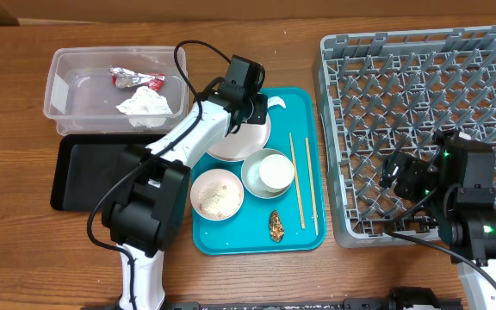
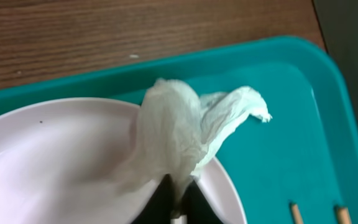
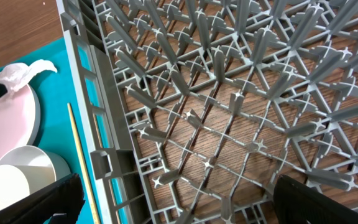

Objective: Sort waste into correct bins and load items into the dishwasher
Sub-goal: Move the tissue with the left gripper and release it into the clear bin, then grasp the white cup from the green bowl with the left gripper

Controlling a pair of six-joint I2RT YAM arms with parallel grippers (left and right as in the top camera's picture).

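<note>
My left gripper (image 1: 255, 110) is shut on a crumpled white napkin (image 2: 185, 134) at the far edge of a pale pink plate (image 1: 231, 142) on the teal tray; the napkin's tail (image 1: 276, 102) hangs over the rim. A clear tub (image 1: 58, 86) holds a red-and-silver wrapper (image 1: 136, 79) and another white napkin (image 1: 149, 105). The black tray (image 1: 80, 172) lies in front of it. A bowl with crumbs (image 1: 217, 194), a white cup in a bowl (image 1: 274, 172), chopsticks (image 1: 298, 181) and a brown lump (image 1: 276, 226) sit on the teal tray. My right gripper (image 3: 173, 199) is open over the grey dish rack (image 1: 420, 86).
The teal serving tray (image 1: 304, 237) lies between the black tray and the dish rack. The rack's left wall (image 3: 98, 118) stands next to the chopsticks (image 3: 79, 149). The wooden table (image 1: 24, 250) shows at the front left.
</note>
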